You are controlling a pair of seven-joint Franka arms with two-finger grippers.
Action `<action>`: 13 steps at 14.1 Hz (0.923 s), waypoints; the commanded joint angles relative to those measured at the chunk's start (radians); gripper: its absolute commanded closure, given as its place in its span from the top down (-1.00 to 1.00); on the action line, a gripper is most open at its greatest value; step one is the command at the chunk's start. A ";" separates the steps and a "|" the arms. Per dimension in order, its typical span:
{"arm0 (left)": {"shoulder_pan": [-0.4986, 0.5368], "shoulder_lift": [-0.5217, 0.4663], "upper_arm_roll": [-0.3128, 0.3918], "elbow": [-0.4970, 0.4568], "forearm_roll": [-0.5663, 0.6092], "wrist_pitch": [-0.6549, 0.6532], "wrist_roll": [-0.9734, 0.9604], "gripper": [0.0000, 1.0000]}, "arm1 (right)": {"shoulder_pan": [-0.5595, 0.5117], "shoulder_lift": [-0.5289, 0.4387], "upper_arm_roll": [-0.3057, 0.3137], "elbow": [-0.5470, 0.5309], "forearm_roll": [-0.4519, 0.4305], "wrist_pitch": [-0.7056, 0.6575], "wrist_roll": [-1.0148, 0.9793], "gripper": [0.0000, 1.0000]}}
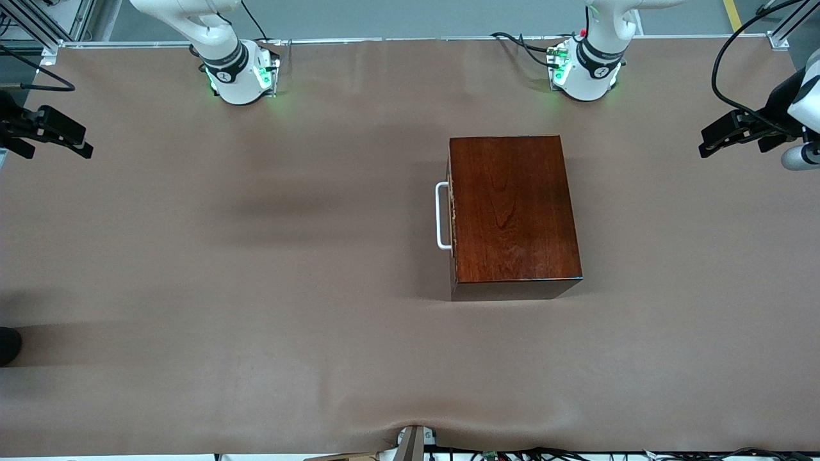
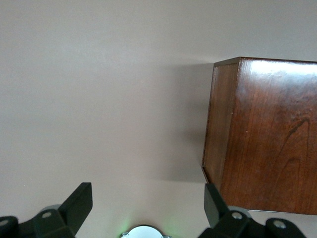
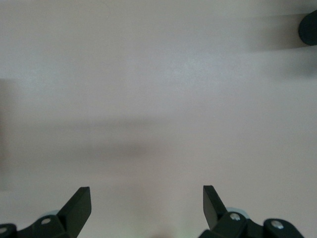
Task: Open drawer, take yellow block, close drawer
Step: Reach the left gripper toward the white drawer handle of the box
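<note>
The glossy dark red-brown wooden box point(image 1: 516, 214) stands mid-table, toward the left arm's end. Its drawer is shut, and the white U-shaped handle point(image 1: 442, 216) faces the right arm's end. The yellow block is hidden. My left gripper point(image 1: 705, 147) hangs open and empty over the table edge at the left arm's end, well away from the box. In the left wrist view the left gripper point(image 2: 148, 194) shows bare cloth between its fingers and a corner of the box point(image 2: 267, 134) beside it. My right gripper point(image 1: 86, 146) waits open over the right arm's end; the right gripper point(image 3: 147, 196) sees cloth and a dark round object.
A brown cloth point(image 1: 256, 288) covers the whole table. The two arm bases point(image 1: 240, 73) point(image 1: 586, 73) stand along the back edge. A dark round object point(image 1: 8, 346) sits at the table edge at the right arm's end. Cables run along the front edge.
</note>
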 commanded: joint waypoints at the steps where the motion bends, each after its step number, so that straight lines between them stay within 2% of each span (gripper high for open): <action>1: 0.008 0.000 -0.006 0.010 0.025 -0.004 0.000 1.00 | -0.024 -0.006 0.017 0.000 -0.018 -0.004 -0.003 1.00; 4: -0.003 0.002 -0.010 0.010 0.026 -0.004 -0.001 1.00 | -0.042 -0.006 0.018 -0.001 -0.017 -0.004 -0.003 1.00; 6: -0.032 0.063 -0.028 0.062 0.023 -0.004 -0.004 1.00 | -0.041 -0.006 0.020 -0.001 -0.015 -0.004 -0.003 1.00; 8: -0.121 0.121 -0.048 0.105 0.023 -0.001 -0.150 1.00 | -0.042 -0.003 0.018 0.000 -0.014 -0.001 -0.003 1.00; 10: -0.248 0.220 -0.045 0.202 0.025 0.005 -0.297 1.00 | -0.044 0.001 0.018 -0.001 -0.014 -0.001 -0.003 1.00; 11: -0.297 0.274 -0.042 0.252 0.026 0.008 -0.308 1.00 | -0.047 0.004 0.018 0.000 -0.015 0.002 -0.003 1.00; 13: -0.369 0.333 -0.041 0.277 0.025 0.068 -0.329 1.00 | -0.050 0.010 0.018 -0.001 -0.015 0.013 -0.026 1.00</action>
